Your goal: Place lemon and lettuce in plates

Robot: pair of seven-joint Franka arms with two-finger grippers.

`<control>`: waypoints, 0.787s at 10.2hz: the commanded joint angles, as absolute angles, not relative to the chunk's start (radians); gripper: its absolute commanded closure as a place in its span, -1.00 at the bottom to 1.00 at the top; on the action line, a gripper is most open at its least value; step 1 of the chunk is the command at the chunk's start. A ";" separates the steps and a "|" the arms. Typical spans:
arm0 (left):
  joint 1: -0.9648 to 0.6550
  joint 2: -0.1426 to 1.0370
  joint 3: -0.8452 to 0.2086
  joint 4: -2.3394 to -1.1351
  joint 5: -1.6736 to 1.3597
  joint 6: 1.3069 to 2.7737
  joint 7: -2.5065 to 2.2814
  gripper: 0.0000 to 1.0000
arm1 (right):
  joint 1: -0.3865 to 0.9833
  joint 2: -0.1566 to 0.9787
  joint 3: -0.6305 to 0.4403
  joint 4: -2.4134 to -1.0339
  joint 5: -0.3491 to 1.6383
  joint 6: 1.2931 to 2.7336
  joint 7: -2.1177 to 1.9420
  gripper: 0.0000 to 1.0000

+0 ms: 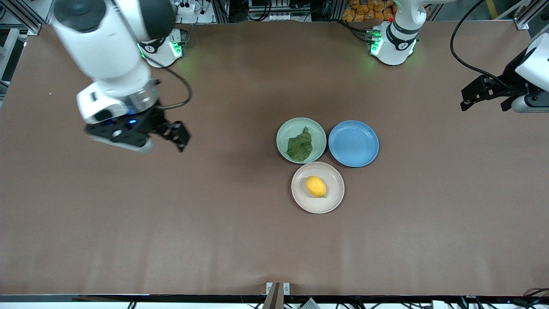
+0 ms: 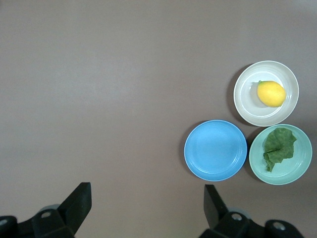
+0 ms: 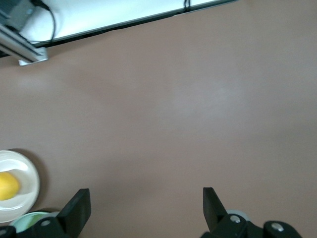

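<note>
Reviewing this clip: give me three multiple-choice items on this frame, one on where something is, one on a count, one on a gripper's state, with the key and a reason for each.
1. Where is the lemon?
A. on the blue plate
B. on the cream plate
C. on the bare table

2. How many plates hold nothing?
A. none
B. one
C. two

3. What is the state of the left gripper?
A. open and holding nothing
B. shut on the lettuce
C. shut on the lemon

Key: 1 B, the lemon lies on the cream plate, the plate nearest the front camera. 2 B, only the blue plate is bare; the lettuce lies in the mint plate. 3 A, the left wrist view shows its fingers spread over bare table. The right gripper is also open, over the right arm's end of the table.
</note>
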State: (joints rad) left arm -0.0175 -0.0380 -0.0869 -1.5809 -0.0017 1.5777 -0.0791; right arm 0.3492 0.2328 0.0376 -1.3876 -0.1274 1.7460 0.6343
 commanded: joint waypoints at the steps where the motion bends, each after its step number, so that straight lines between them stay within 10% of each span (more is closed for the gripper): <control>1: -0.005 -0.018 -0.092 -1.546 -0.021 1.552 -0.057 -1.00 | 0.238 0.196 0.060 -1.427 -0.138 1.738 0.447 -1.00; 8: -0.006 -0.012 -0.094 -1.549 -0.020 1.554 -0.068 -1.00 | 0.046 0.196 0.061 -1.425 -0.132 1.727 0.152 -1.00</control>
State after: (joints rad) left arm -0.0132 -0.0228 -0.0905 -1.5743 -0.0017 1.5759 -0.0791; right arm 0.0926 0.2271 0.0409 -1.3999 -0.1281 1.7341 0.2017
